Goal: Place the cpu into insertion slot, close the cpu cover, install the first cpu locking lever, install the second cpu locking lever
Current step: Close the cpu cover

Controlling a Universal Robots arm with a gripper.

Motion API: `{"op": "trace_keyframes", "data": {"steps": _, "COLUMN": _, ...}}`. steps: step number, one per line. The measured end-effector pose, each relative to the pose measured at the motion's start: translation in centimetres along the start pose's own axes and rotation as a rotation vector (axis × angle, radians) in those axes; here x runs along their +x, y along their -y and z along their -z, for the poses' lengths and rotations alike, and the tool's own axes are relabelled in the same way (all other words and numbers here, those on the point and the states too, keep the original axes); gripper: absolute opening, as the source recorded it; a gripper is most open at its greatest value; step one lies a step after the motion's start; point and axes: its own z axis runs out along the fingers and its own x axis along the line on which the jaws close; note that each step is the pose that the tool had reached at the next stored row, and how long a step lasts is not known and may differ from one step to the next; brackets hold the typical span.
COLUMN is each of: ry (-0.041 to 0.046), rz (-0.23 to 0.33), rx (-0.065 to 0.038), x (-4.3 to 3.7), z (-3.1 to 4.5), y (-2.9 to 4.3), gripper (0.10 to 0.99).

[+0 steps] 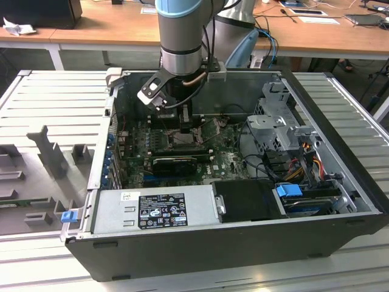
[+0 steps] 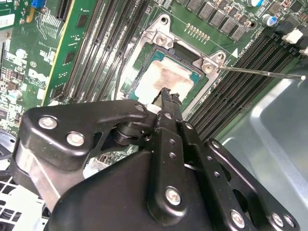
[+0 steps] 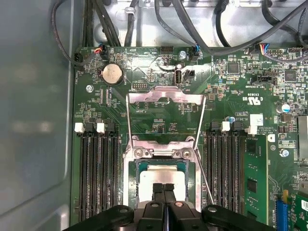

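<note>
The cpu (image 3: 161, 174) (image 2: 166, 77), a pale silver square, lies flat in the socket on the green motherboard. My gripper (image 3: 163, 188) (image 2: 168, 96) is shut, its two black fingertips pressed together just above the chip's near edge with nothing between them; whether they touch it I cannot tell. The cpu cover (image 3: 164, 97), a silvery frame with a square window, stands swung open on the far side of the socket. A thin locking lever (image 2: 262, 72) (image 3: 204, 180) sticks out unlatched beside the socket. In the exterior view the gripper (image 1: 185, 125) reaches down into the open computer case.
Black memory slots (image 3: 98, 178) (image 3: 226, 178) flank the socket. Cables (image 3: 192, 29) run along the case's back wall. The exterior view also shows a power supply (image 1: 155, 210), a drive cage (image 1: 279, 121), an expansion card (image 1: 176, 163) and grey fixtures (image 1: 45, 152) outside the case.
</note>
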Motion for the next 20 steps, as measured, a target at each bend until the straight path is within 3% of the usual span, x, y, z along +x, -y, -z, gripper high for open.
{"op": "trace_keyframes", "data": {"steps": 4, "ry": -0.0005, "rz": -0.003, "rx": 0.012, "x": -0.04, "z": -0.04, "y": -0.72, "gripper": 0.106}}
{"op": "trace_keyframes", "data": {"steps": 11, "ry": -0.007, "rz": -0.003, "rx": 0.016, "x": -0.14, "z": -0.09, "y": -1.28, "gripper": 0.106}}
{"op": "trace_keyframes", "data": {"steps": 15, "ry": -0.0073, "rz": -0.003, "rx": 0.016, "x": -0.12, "z": 0.92, "y": -1.38, "gripper": 0.106}}
{"op": "trace_keyframes", "data": {"steps": 20, "ry": -0.0076, "rz": -0.003, "rx": 0.015, "x": -0.11, "z": 1.24, "y": -1.41, "gripper": 0.106}}
